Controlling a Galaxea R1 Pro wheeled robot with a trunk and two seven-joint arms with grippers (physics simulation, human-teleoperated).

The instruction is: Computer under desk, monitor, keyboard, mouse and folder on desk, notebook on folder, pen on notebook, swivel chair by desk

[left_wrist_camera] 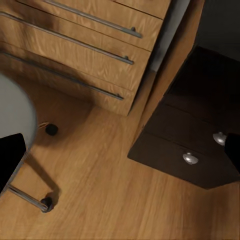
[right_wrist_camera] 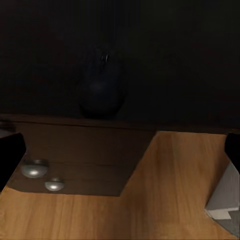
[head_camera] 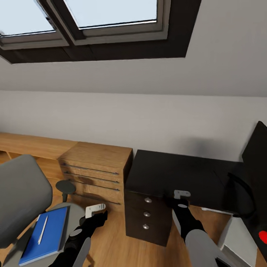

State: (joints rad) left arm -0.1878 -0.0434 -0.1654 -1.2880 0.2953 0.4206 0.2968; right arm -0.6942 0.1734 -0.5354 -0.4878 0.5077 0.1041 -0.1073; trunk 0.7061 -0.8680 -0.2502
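Black and bare across most of its top, the table (head_camera: 174, 174) stands against the white wall with its three-drawer unit (head_camera: 146, 218) facing the robot. In the right wrist view the mouse (right_wrist_camera: 102, 87) sits on the table top near the front edge, a dark rounded shape just above the drawer knobs. The right gripper (head_camera: 181, 199) hovers at that same edge; its two fingers appear at the outer sides of the wrist picture, spread apart and holding nothing, which suggests the mouse has been set down and let go. Part of the monitor (head_camera: 257, 163) shows at the far right, black and tall, a cable looping beside it, and a red light glows below.

At the left the swivel chair (head_camera: 22, 196) is near the robot, well apart from the table. On its seat lies the blue folder (head_camera: 48, 235) with the white pen (head_camera: 42, 230) resting along it. I judge the folder to be the next thing to move. The left gripper (head_camera: 97, 212) hangs beside the seat, over the wood floor; whether it is released or clenched I cannot tell, though nothing appears in it.

A light-wood chest (head_camera: 94, 174) with bar handles stands just beside the drawer unit, between chair and table. The chair's armrest (head_camera: 66, 186) rises near the folder and could hinder a reach from that side.
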